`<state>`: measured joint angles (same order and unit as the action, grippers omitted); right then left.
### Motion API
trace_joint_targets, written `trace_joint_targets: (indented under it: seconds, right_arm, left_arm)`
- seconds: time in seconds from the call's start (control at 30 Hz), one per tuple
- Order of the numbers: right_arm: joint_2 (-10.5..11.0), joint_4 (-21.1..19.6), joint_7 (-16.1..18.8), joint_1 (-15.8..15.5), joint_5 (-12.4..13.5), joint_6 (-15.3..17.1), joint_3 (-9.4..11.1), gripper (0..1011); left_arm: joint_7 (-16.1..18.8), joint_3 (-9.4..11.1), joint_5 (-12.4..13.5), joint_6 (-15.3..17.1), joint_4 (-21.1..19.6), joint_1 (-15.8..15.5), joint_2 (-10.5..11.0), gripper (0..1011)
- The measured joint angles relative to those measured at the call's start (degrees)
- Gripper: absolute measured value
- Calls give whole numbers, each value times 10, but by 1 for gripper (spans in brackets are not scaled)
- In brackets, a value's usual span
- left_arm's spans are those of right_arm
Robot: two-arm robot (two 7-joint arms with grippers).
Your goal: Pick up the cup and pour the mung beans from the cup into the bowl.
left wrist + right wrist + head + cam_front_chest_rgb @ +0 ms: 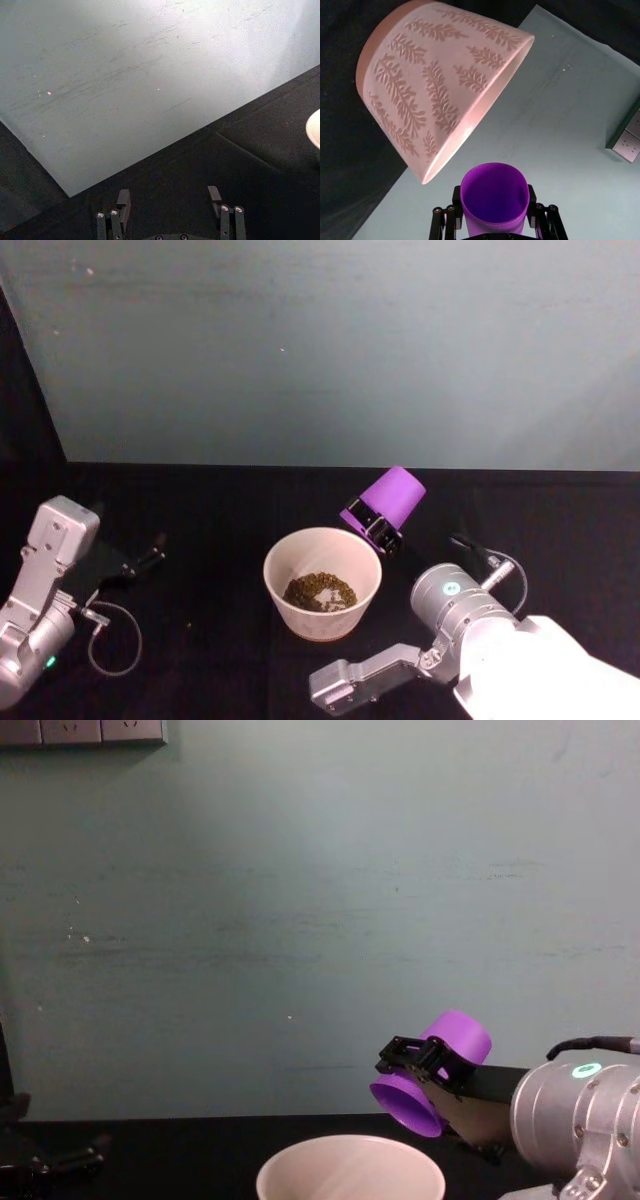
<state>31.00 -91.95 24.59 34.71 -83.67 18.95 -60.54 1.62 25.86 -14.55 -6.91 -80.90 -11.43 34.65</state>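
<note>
right pincer (370, 526) holds the cup (393, 494) tipped toward the bowl (318, 624) (mung beans (320, 592) in it).

- Chest view: the lower edge cuts off the bowl (350, 1168), and its wall hides the mung beans (320, 592)
- Left wrist view: only a sliver of the bowl's rim shows at the picture's edge, which also cuts the left gripper (169, 192) off below its fingers
- Right wrist view: the cup (494, 205) covers the inner faces of the right gripper (493, 192), and its base is cut off
- Head view: the tipped cup's mouth is hidden
</note>
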Motion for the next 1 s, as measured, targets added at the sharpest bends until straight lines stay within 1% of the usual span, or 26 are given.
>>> trace_joint_targets:
  seconds: [0.03,0.1,0.2,0.23,0.3,0.33,0.37,0.43,0.5,0.57,0.63,0.67,0.7,0.73,0.77,0.87,0.9,0.93,0.97,1.0]
  right_arm:
    - [0,-1,3,0,-4,0,0,722]
    - [-1,-2,3,-2,-4,0,3,722]
    - [-2,-5,2,-7,5,-2,13,722]
    - [-3,-6,-2,-12,16,-4,20,722]
    - [-3,-8,-5,-17,26,-6,28,722]
    - [-3,-12,-10,-22,37,-7,37,722]
    - [-3,-12,-10,-22,37,-7,37,722]
    - [-3,-19,-22,-35,65,-11,56,722]
    - [-2,-24,-27,-41,78,-12,66,722]
    - [-2,-30,-34,-50,96,-13,79,722]
    - [0,-42,-52,-68,137,-17,108,722]
    - [0,-42,-52,-68,137,-17,108,722]
    - [0,-47,-59,-77,159,-20,123,722]
    - [-1,-51,-62,-83,175,-21,135,722]
    - [-3,-56,-69,-93,200,-24,152,722]
    - [-7,-64,-76,-112,253,-32,185,722]
    - [-10,-68,-78,-122,288,-41,206,722]
    - [-12,-70,-79,-128,305,-46,216,722]
    - [-14,-74,-79,-137,337,-56,234,722]
    - [-14,-74,-79,-137,337,-56,234,722]
  left_arm:
    - [0,0,0,0,0,0,0,1000]
    - [0,0,0,0,0,0,0,1000]
    - [0,0,0,0,0,0,0,1000]
    - [0,0,0,0,0,0,0,1000]
    - [0,0,0,0,0,0,0,1000]
    - [0,0,0,0,0,0,0,1000]
    - [0,0,0,0,0,0,0,1000]
    - [0,0,0,0,0,0,0,1000]
    - [0,0,0,0,0,0,0,1000]
    - [0,0,0,0,0,0,0,1000]
    - [0,0,0,0,0,0,0,1000]
    - [0,0,0,0,0,0,0,1000]
    - [0,0,0,0,0,0,0,1000]
    - [0,0,0,0,0,0,0,1000]
    - [0,0,0,0,0,0,0,1000]
    - [0,0,0,0,0,0,0,1000]
    - [0,0,0,0,0,0,0,1000]
    - [0,0,0,0,0,0,0,1000]
    - [0,0,0,0,0,0,0,1000]
    - [0,0,0,0,0,0,0,1000]
